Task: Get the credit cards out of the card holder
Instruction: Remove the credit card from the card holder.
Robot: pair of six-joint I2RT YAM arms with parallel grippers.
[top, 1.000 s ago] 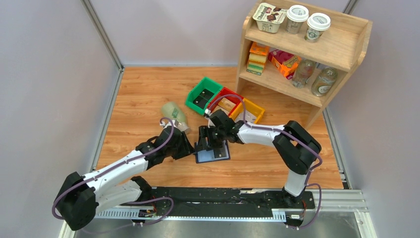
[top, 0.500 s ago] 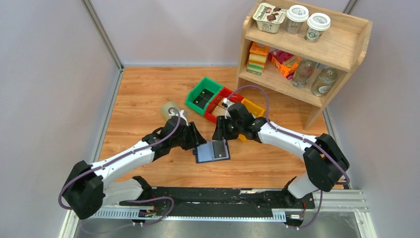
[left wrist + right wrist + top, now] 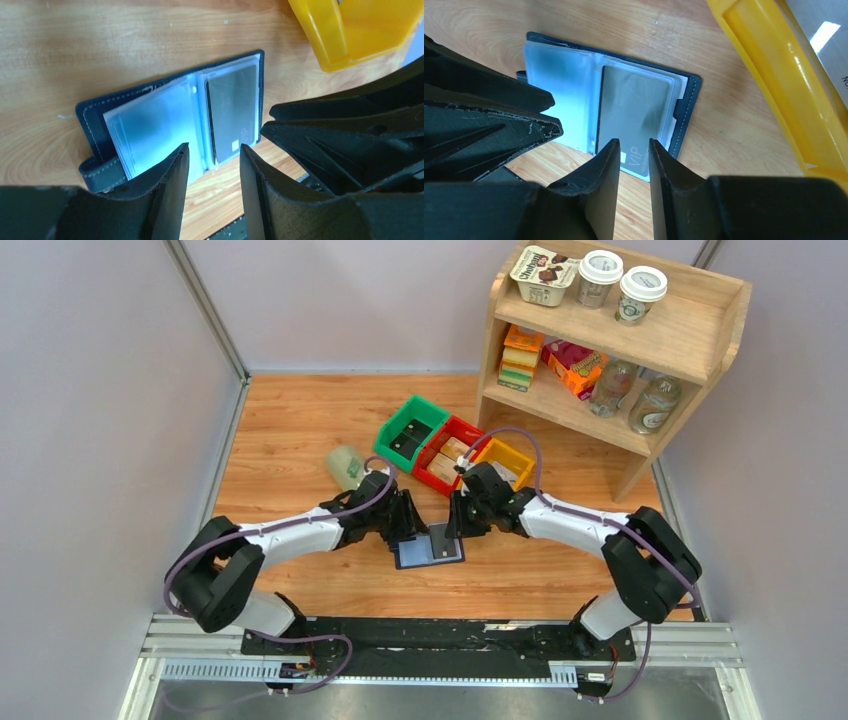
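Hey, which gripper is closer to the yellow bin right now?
Right. The right gripper hovers over the card holder at the edge facing the yellow bin. The left gripper is over the holder's opposite side, farther from the bin.

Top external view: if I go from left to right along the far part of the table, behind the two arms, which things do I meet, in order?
pale green bottle → green bin → red bin → yellow bin → wooden shelf
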